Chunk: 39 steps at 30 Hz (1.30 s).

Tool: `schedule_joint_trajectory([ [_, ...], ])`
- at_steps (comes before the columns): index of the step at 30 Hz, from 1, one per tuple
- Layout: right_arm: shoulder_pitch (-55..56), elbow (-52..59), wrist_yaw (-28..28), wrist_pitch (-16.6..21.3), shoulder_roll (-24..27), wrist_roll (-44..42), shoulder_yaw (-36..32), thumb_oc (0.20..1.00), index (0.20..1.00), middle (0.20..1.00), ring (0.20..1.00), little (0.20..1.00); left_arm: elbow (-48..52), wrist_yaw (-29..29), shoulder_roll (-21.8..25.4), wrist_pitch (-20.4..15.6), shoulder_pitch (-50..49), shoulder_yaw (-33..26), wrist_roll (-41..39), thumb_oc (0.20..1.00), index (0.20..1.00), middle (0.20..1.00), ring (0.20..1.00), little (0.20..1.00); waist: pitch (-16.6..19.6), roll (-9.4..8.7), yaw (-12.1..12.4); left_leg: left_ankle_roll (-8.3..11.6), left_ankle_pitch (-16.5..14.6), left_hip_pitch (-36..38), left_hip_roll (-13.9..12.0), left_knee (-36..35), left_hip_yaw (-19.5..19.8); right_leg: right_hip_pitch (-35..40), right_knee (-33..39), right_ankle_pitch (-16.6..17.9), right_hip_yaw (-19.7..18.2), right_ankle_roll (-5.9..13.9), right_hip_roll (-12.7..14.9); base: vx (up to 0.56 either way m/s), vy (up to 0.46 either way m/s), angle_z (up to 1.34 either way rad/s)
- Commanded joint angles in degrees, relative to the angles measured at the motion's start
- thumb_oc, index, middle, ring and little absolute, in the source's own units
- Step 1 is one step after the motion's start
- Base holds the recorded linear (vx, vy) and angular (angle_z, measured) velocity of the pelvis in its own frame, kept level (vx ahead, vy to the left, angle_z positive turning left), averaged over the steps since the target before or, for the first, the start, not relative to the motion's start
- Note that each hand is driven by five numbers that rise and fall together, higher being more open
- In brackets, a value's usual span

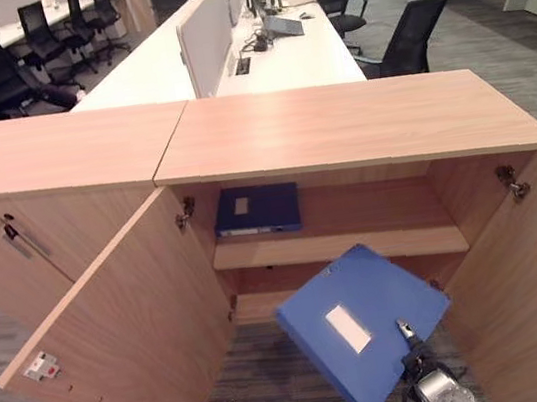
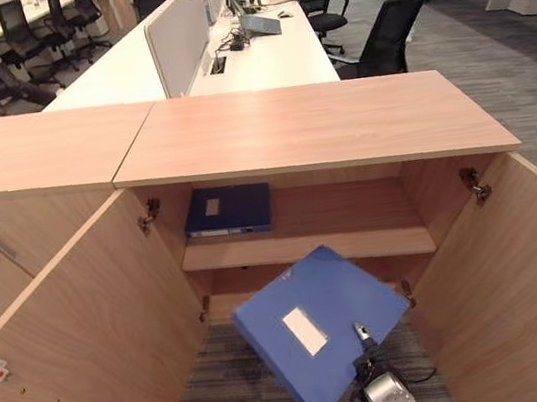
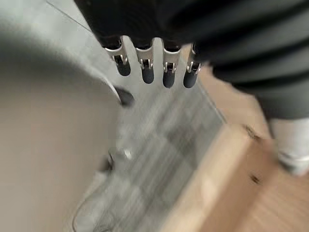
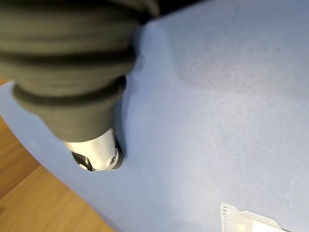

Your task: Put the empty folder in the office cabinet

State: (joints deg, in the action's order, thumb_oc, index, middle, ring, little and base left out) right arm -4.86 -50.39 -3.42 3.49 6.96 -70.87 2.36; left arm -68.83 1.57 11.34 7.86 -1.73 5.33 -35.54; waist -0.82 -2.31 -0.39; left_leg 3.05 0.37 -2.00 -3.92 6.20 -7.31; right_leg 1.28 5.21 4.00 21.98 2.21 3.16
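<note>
Pinching the blue folder [image 1: 358,324] by its near right edge, my right hand [image 1: 419,358] tilts it toward the open cabinet's lower shelf [image 1: 336,247]; my left hand [image 3: 154,72] hangs straight-fingered, empty.

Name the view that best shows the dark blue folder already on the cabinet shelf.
Left eye view: the dark blue folder lies whole on the upper shelf. The right eye view shows it much the same; the wrist views point elsewhere.
</note>
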Motion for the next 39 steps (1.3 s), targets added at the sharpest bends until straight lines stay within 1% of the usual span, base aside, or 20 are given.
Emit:
schedule_joint_trajectory([
  [1, -7.42, 1.46, 1.1, 2.82, -0.28, -0.49, -1.47, 0.2, 0.2, 0.2, 0.2, 0.2, -2.14, 1.38, -2.61, -1.32, 1.12, -1.24, 0.34, 1.0, 1.0, 1.0, 1.0, 1.0, -4.04, -0.65, 1.83, 1.05, -5.32, -4.56, -3.12, 11.6, -5.33, 3.6, -0.26, -5.36, 0.44, 1.77, -0.36, -0.03, 0.011, 0.31],
  [2, -7.41, 1.48, 1.09, 2.81, -0.28, -0.49, -1.46, 0.2, 0.2, 0.2, 0.2, 0.2, -2.13, 1.38, -2.62, -1.32, 1.11, -1.25, 0.34, 1.0, 1.0, 1.0, 1.0, 1.0, -4.01, -0.69, 1.83, 1.02, -5.25, -4.54, -3.06, 11.49, -5.36, 3.56, -0.26, -5.35, 0.43, 1.79, -0.31, 0.03, 0.044, 0.37],
  [4, -7.24, 1.65, 1.6, 2.44, -0.11, -0.09, -1.19, 0.2, 0.2, 0.2, 0.2, 0.2, -3.53, 0.82, -2.6, -1.03, 0.87, -2.01, 1.66, 1.0, 1.0, 1.0, 1.0, 1.0, -3.87, -0.75, 2.25, 1.23, -2.4, -5.43, -3.7, 7.19, -7.28, 4.16, -0.21, -5.27, 1.03, 2.17, 0.53, 0.08, 0.071, 0.46],
  [5, -7.09, 1.77, 1.85, 2.2, 0.13, 0.48, -0.88, 0.2, 0.2, 0.2, 0.2, 0.2, -4.11, 0.79, -2.68, -1.06, 0.99, -2.28, 2.0, 1.0, 1.0, 1.0, 1.0, 1.0, -3.82, -0.53, 2.36, 1.77, 0.08, -5.99, -4.08, 4.55, -7.54, 4.47, -0.21, -5.38, 1.2, 2.39, 0.72, 0.14, 0.139, 0.5],
  [6, -7.17, 1.51, 2.34, 1.61, 0.28, 1.01, -0.41, 0.2, 0.2, 0.2, 0.2, 0.2, -4.91, 0.66, -2.99, -1.09, 1.26, -2.55, 1.85, 1.0, 1.0, 1.0, 1.0, 1.0, -3.97, 0.05, 2.77, 2.91, 4.34, -6.91, -5.13, -0.59, -7.96, 5.02, -0.21, -5.76, 1.34, 2.58, 0.76, 0.14, 0.143, 0.44],
  [7, -7.25, 1.45, 2.52, 1.47, 0.32, 1.05, -0.07, 0.2, 0.2, 0.2, 0.2, 0.2, -5.06, 0.86, -3.21, -1.31, 1.46, -2.56, 1.45, 1.0, 1.0, 1.0, 1.0, 1.0, -4.14, 0.21, 2.91, 3.2, 5.75, -7.21, -5.74, -3.54, -8.34, 5.23, -0.21, -6.02, 1.44, 2.67, 0.87, 0.1, 0.108, 0.28],
  [8, -7.26, 1.44, 2.53, 1.47, 0.34, 1.05, -0.07, 0.2, 0.2, 0.2, 0.2, 0.2, -5.08, 0.87, -3.24, -1.32, 1.47, -2.56, 1.43, 1.0, 1.0, 1.0, 1.0, 1.0, -4.15, 0.21, 2.91, 3.2, 6.0, -7.03, -5.67, -3.92, -8.38, 5.23, -0.21, -6.01, 1.43, 2.67, 0.88, 0.11, 0.116, 0.21],
  [10, -7.36, 1.69, 2.78, 1.05, 0.46, 1.42, 1.08, 0.2, 0.2, 0.2, 0.2, 0.2, -4.05, 1.26, -4.02, -1.7, 1.57, -2.03, 0.34, 1.0, 1.0, 1.0, 1.0, 1.0, -4.51, 0.77, 3.4, 3.82, 8.52, -8.17, -7.35, -9.44, -9.3, 5.87, -0.21, -6.86, 1.58, 2.99, 0.71, 0.12, 0.128, 0.09],
  [13, -7.47, 1.63, 2.74, 0.89, 0.57, 1.83, 1.62, 0.2, 0.2, 0.2, 0.2, 0.2, -3.4, 1.45, -4.31, -1.86, 1.41, -1.54, 0.02, 1.0, 1.0, 1.0, 1.0, 1.0, -4.53, 1.09, 3.73, 4.06, 9.26, -8.66, -8.01, -10.24, -9.55, 6.16, -0.21, -7.2, 1.64, 3.02, 0.66, 0.08, 0.084, -0.01],
  [16, -7.49, 0.99, 3.01, 0.13, 0.05, 2.82, 2.98, 0.2, 0.2, 0.2, 0.2, 0.2, -3.33, 1.21, -5.15, -1.9, -0.13, -1.37, -0.38, 1.0, 1.0, 1.0, 1.0, 1.0, -2.67, 2.59, 4.57, 4.45, 9.88, -6.41, -8.36, -11.2, -9.07, 6.83, -0.21, -7.76, 0.34, 3.59, 0.75, 0.21, 0.228, -0.12],
  [18, -7.42, 0.46, 2.96, 0.11, -0.36, 2.99, 3.2, 0.2, 0.2, 0.2, 0.2, 0.2, -3.84, 1.02, -5.18, -1.92, -0.28, -1.36, -0.11, 1.0, 1.0, 1.0, 1.0, 1.0, -2.16, 2.52, 4.8, 4.37, 9.66, -5.85, -8.08, -11.2, -9.21, 6.91, -0.21, -7.8, 0.02, 3.77, 1.16, 0.2, 0.241, -0.14],
  [21, -7.72, 0.28, 2.34, 0.36, -1.52, 3.67, 3.3, 0.2, 0.2, 0.2, 0.2, 0.2, -3.95, 1.78, -5.0, -2.38, -0.36, -1.22, -0.14, 1.0, 1.0, 1.0, 1.0, 1.0, -1.34, 2.15, 5.18, 2.77, 7.36, -3.84, -5.65, -10.83, -9.64, 7.55, -0.21, -7.14, -0.5, 5.6, 4.18, 0.24, 0.352, -0.01],
  [26, -9.12, 0.63, 1.6, 0.33, -2.51, 5.44, 3.25, 0.2, 0.2, 0.2, 0.2, 0.2, -3.74, 3.08, -4.3, -2.7, -0.02, -0.7, 1.51, 1.0, 1.0, 1.0, 1.0, 1.0, -0.63, 2.76, 5.51, -0.1, 3.51, -1.7, -1.46, -10.65, -11.05, 7.18, -0.35, -3.85, -0.57, 8.56, 9.22, 0.14, 0.312, -0.01],
  [27, -9.07, 0.98, 1.88, 0.12, -2.62, 5.98, 3.37, 0.2, 0.2, 0.2, 0.2, 0.2, -4.16, 2.8, -3.83, -2.6, 0.11, -0.71, 3.15, 1.0, 1.0, 1.0, 1.0, 1.0, -0.22, 2.93, 5.49, -0.85, 2.18, -0.56, -0.08, -10.82, -11.28, 7.22, -1.11, -3.2, -0.25, 9.32, 10.66, 0.12, 0.259, -0.21],
  [28, -9.06, 0.98, 1.88, 0.12, -2.64, 5.99, 3.37, 0.2, 0.2, 0.2, 0.2, 0.2, -4.19, 2.77, -3.82, -2.61, 0.12, -0.73, 3.18, 1.0, 1.0, 1.0, 1.0, 1.0, -0.24, 2.89, 5.5, -0.9, 2.13, -0.52, -0.02, -10.81, -11.31, 7.23, -1.16, -3.22, -0.28, 9.38, 10.74, 0.12, 0.243, -0.2],
  [30, -8.23, 1.75, 2.27, 0.02, -2.66, 6.65, 2.87, 0.2, 0.2, 0.2, 0.2, 0.2, -5.46, 2.18, -3.11, -2.55, 0.09, -0.92, 5.45, 1.0, 1.0, 1.0, 1.0, 1.0, 0.09, 2.92, 5.51, -2.32, 0.2, 0.77, 2.05, -10.65, -11.32, 7.3, -3.44, -1.84, 0.75, 10.48, 13.42, 0.15, 0.228, -0.14],
  [32, -7.2, 1.71, 2.59, -0.26, -2.54, 7.36, 2.54, 0.2, 0.2, 0.2, 0.2, 0.2, -6.21, 1.78, -2.9, -2.36, -0.27, -1.81, 6.06, 1.0, 1.0, 1.0, 1.0, 1.0, 0.29, 2.88, 5.52, -3.18, -0.93, 1.88, 3.25, -10.59, -11.96, 7.1, -5.23, -0.02, 1.93, 11.27, 15.36, 0.16, 0.191, -0.08],
  [35, -6.59, 1.98, 2.7, -0.28, -2.56, 7.9, 2.59, 0.2, 0.2, 0.2, 0.2, 0.2, -6.74, 1.59, -2.52, -2.08, -0.48, -2.71, 6.67, 1.0, 1.0, 1.0, 1.0, 1.0, 0.25, 2.92, 5.81, -3.46, -1.84, 2.92, 3.43, -10.68, -13.55, 6.02, -7.55, 1.97, 3.57, 11.85, 17.17, 0.06, 0.069, -0.17],
  [37, -6.72, 2.44, 3.12, -0.53, -2.58, 8.34, 2.36, 0.2, 0.2, 0.2, 0.2, 0.2, -6.73, 1.37, -2.17, -1.78, -0.77, -3.69, 7.19, 1.0, 1.0, 1.0, 1.0, 1.0, -0.33, 3.22, 6.02, -3.32, -2.5, 3.77, 2.61, -10.85, -15.94, 4.1, -8.57, 4.36, 8.1, 11.69, 18.61, 0.04, 0.034, -0.54],
  [39, -6.94, 3.15, 3.55, -0.84, -2.55, 8.47, 2.46, 0.2, 0.2, 0.2, 0.2, 0.2, -7.12, 1.03, -1.91, -1.4, -0.93, -4.38, 7.74, 1.0, 1.0, 1.0, 1.0, 1.0, -0.99, 3.41, 5.46, -3.06, -3.02, 4.83, 1.71, -10.83, -17.76, 2.39, -7.32, 4.79, 11.1, 11.23, 18.32, 0.05, -0.035, -0.7],
])
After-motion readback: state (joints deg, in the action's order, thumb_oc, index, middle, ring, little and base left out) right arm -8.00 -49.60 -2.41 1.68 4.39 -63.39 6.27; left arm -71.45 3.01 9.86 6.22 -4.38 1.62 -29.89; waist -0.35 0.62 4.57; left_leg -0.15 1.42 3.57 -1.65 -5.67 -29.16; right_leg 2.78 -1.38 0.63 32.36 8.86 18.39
